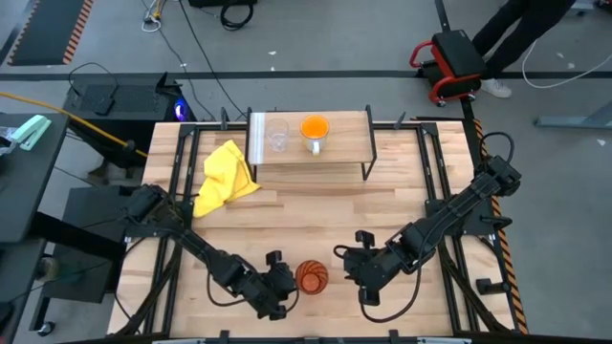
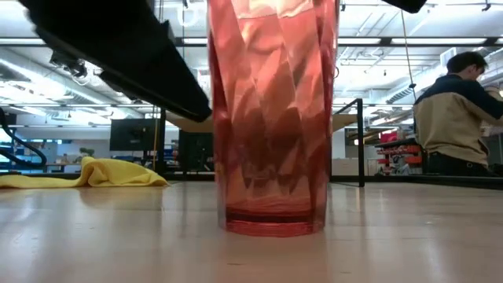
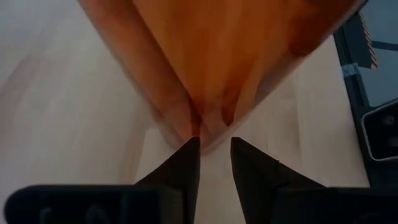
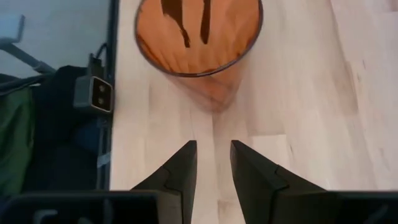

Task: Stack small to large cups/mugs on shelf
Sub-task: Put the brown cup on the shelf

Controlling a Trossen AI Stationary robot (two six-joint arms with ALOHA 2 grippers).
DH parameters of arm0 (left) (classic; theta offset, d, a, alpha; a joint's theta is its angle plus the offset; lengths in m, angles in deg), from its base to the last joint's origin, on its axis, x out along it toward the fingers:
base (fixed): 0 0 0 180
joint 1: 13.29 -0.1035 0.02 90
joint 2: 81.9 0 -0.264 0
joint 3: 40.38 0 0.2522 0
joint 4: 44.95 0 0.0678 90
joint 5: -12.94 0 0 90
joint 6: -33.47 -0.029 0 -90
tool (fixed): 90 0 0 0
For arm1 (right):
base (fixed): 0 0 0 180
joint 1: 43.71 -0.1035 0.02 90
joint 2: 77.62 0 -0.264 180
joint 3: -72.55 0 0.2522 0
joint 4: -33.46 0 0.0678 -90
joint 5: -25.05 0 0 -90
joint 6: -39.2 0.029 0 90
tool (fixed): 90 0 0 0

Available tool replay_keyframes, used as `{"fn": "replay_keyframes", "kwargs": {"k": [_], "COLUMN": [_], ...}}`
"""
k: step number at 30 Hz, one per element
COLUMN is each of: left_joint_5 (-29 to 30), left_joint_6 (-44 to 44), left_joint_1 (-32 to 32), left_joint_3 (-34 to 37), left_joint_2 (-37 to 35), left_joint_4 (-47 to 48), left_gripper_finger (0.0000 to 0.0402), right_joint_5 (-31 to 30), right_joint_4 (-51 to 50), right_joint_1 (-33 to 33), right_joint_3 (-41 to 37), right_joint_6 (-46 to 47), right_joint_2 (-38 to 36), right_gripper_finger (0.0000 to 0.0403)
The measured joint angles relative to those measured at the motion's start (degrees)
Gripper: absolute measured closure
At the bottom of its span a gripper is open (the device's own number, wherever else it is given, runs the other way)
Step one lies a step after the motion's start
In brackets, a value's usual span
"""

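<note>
Tumbler [image 1: 311,275] upright near table's front edge, well apart from shelf [image 1: 344,153]; left gripper [image 1: 284,284] just beside tumbler, fingers narrowly parted, gripping nothing; right gripper [image 1: 356,266] near, likewise narrow; risked toppling tumbler through sideways nudge.

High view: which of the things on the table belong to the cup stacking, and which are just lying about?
Job:
- clear glass, on the shelf
- orange mug, on the shelf beside the glass
- amber tumbler, on the tabletop between the left gripper and right gripper
- shelf

Lying about:
- yellow cloth, on the tabletop beside the shelf
</note>
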Motion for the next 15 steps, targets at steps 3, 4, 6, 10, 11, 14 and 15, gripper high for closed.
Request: {"fn": "replay_keyframes", "kwargs": {"k": [3, 4, 6, 10, 11, 14, 15], "left_joint_5": [-0.2, -0.2, -0.2, -0.3, -0.4, -0.6, -0.6], "left_joint_6": [-0.3, -0.4, -1.0, -1.7, -2.1, -3.3, -3.9], "left_joint_1": [-0.7, -0.9, -1.1, -1.9, -2.2, -3.2, -3.6], "left_joint_3": [0.0, 0.0, 0.0, 0.0, 0.0, 0.0, 0.0], "left_joint_2": [0.0, 0.0, 0.0, 0.0, 0.0, 0.0, 0.0], "left_joint_4": [-0.1, -0.1, -0.1, -0.9, -1.0, -1.3, -1.4], "left_gripper_finger": [0.0301, 0.0301, 0.0302, 0.0301, 0.0300, 0.0298, 0.0298], "right_joint_5": [-0.2, -0.2, -0.2, -0.2, -0.2, -0.1, -0.1], "right_joint_4": [-0.4, -0.4, -0.3, 0.6, 0.6, 0.6, 0.6], "right_joint_1": [0.1, 0.1, 0.1, 0.7, 1.1, 2.8, 3.4], "right_joint_3": [0.0, 0.0, 0.0, 0.0, 0.0, 0.0, 0.0], "right_joint_6": [0.1, 0.0, 0.0, 0.0, -0.1, -0.9, -1.4], "right_joint_2": [0.0, 0.0, 0.0, 0.0, 0.0, 0.0, 0.0], "right_gripper_finger": [0.0299, 0.0299, 0.0299, 0.0299, 0.0299, 0.0299, 0.0299]}}
